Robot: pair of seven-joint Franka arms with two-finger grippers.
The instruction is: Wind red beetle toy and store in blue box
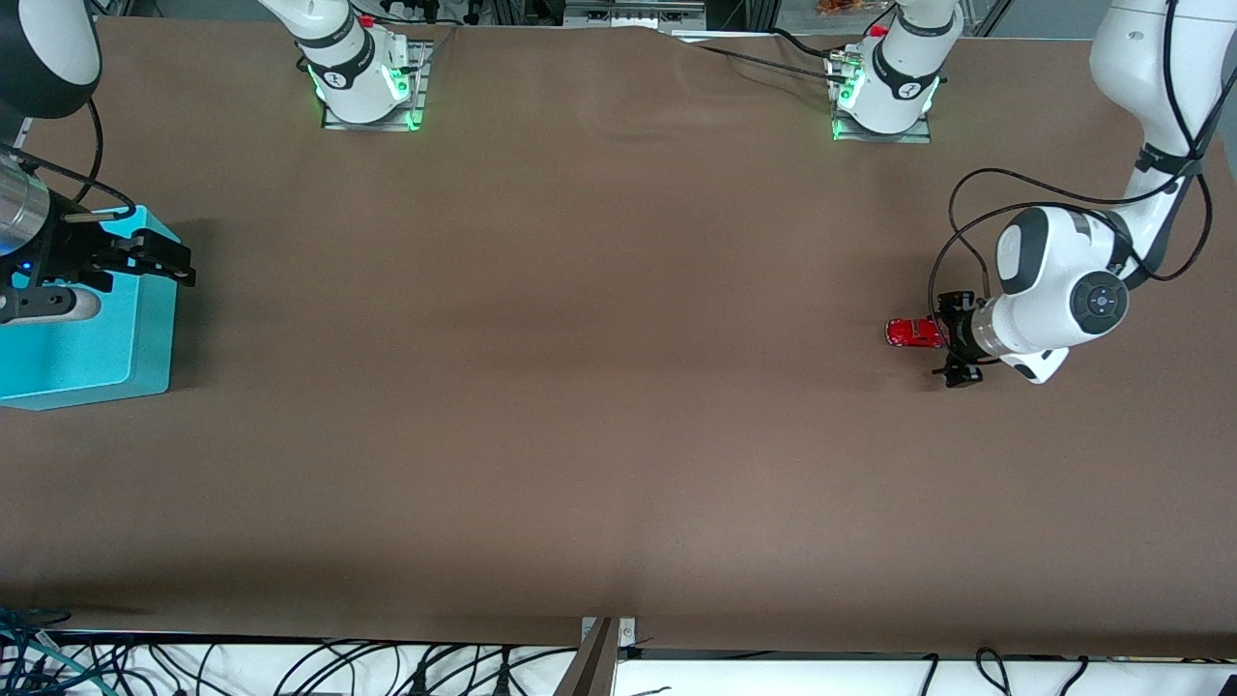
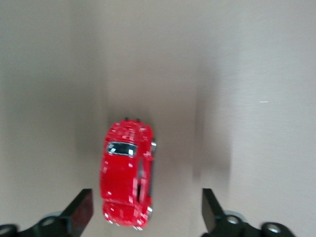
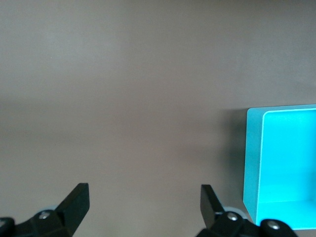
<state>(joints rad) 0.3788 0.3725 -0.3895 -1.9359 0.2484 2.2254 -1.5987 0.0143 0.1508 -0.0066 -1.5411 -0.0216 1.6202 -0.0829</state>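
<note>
the blue box point(image 1: 87, 343) stood on the surface point(image 1: 580, 387) at the right arm's end. the right claw point(image 1: 145, 259) hovered over the box's edge with its jaws released and wide apart, holding nothing; the right wrist view showed a corner of the box point(image 3: 281, 163) with a bare floor. this arm appeared to be waiting.

the red beetle toy point(image 1: 914, 333) rested on its wheels on the surface at the left arm's end, well apart from the box. the left claw point(image 1: 957, 343) sat low just beside it, jaws released. in the left wrist view the toy point(image 2: 127, 173) lay between the two fingers point(image 2: 81, 210), nearer one of them, touching neither.

handling, by judgement: the toy was probably light and rigid, with a glossy rounded shell likely to slip under the pads, and free wheels that could roll at a nudge. the recommended hold was across the body's flanks, low and mid-length, not on the curved roof. winding presumably required keeping the wheels pressed to the surface.
</note>
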